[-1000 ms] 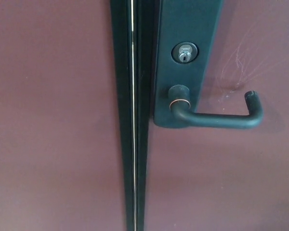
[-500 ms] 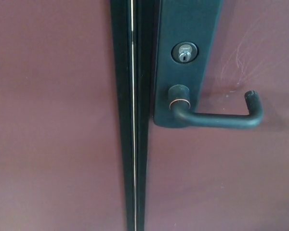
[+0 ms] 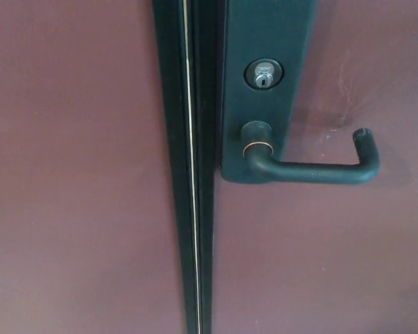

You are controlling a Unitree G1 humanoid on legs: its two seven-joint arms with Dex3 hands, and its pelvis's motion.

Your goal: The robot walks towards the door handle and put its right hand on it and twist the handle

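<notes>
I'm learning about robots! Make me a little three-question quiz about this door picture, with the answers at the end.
1. True or false: a robot hand is already holding the door handle.
2. Where is the keyhole compared with the handle's round base? A) above it B) below it C) to its right
3. Fill in the blank: the free end of the handle bends back toward the ____.

Key:
1. False. No robot hand shows in the picture, and the handle is untouched.
2. A. The keyhole sits above the base, on the same dark plate.
3. Door. The handle runs level to the right, then its tip turns back toward the reddish-brown door.
</notes>
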